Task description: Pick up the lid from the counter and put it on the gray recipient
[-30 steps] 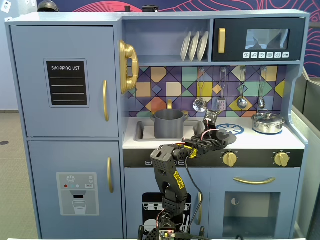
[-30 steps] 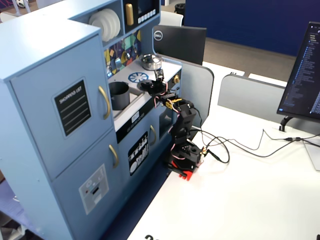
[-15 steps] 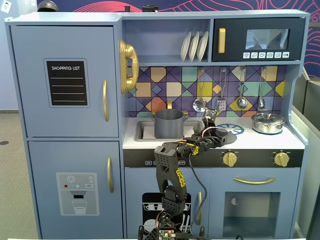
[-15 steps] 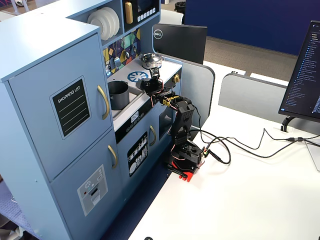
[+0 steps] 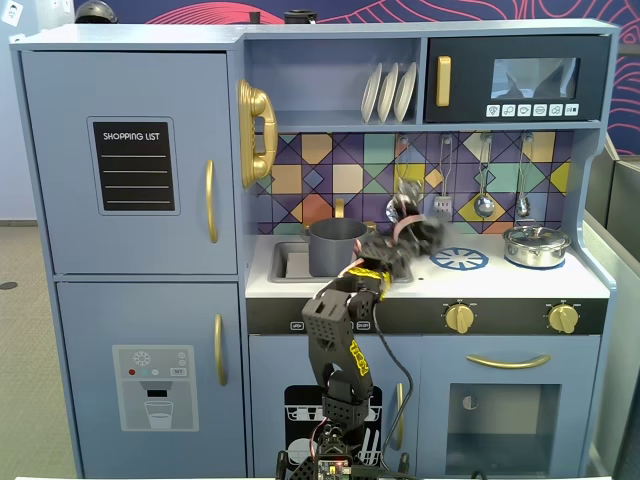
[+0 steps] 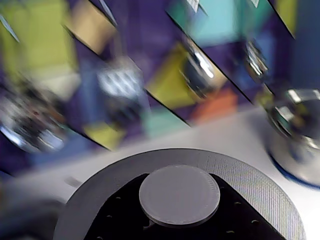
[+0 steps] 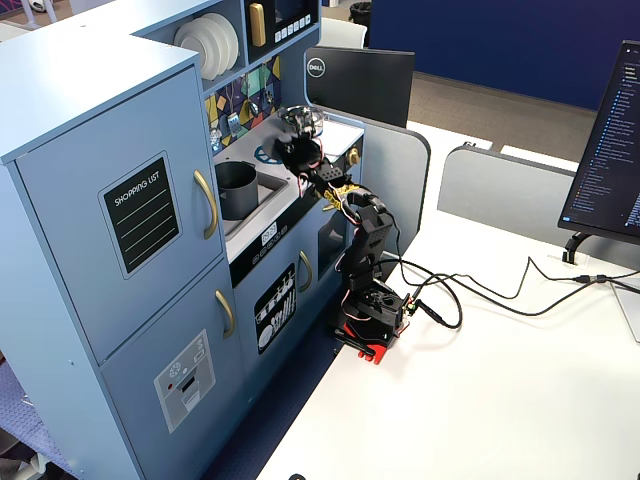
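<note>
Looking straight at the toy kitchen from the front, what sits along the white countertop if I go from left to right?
Sink basin → matte dark-gray cylindrical pot → the robot's gripper, blurred, holding something dark above the counter → blue-and-white round burner mark → small shiny steel pot with its lid.

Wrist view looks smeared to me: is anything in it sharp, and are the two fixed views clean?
Wrist view: backsplash tiles and steel pot are motion-blurred; only the lid up close is fairly crisp. A fixed view: sharp except the blurred gripper. The other fixed view: evenly lit, clear.
</note>
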`<state>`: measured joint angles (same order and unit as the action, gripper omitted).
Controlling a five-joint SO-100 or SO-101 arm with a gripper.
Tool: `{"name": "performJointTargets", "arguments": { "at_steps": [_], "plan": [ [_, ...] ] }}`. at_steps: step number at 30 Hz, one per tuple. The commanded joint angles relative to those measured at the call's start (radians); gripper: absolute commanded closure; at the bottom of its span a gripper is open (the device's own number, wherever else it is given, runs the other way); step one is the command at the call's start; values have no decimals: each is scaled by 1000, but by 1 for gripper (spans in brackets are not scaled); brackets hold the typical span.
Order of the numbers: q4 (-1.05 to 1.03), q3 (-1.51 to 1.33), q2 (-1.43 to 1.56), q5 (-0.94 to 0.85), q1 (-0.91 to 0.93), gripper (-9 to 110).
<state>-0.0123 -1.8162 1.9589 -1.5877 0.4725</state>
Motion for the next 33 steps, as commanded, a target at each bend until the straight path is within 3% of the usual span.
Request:
{"name": "performJointTargets", "arguments": {
  "at_steps": [1,9,20,33],
  "plan": [
    [-123,186,106,44,-51,101],
    [-364,259,198,75,-236,101],
    [-359,146,227,14,-397,101],
    [-275,77,155,9,-425,101]
  ]
}}
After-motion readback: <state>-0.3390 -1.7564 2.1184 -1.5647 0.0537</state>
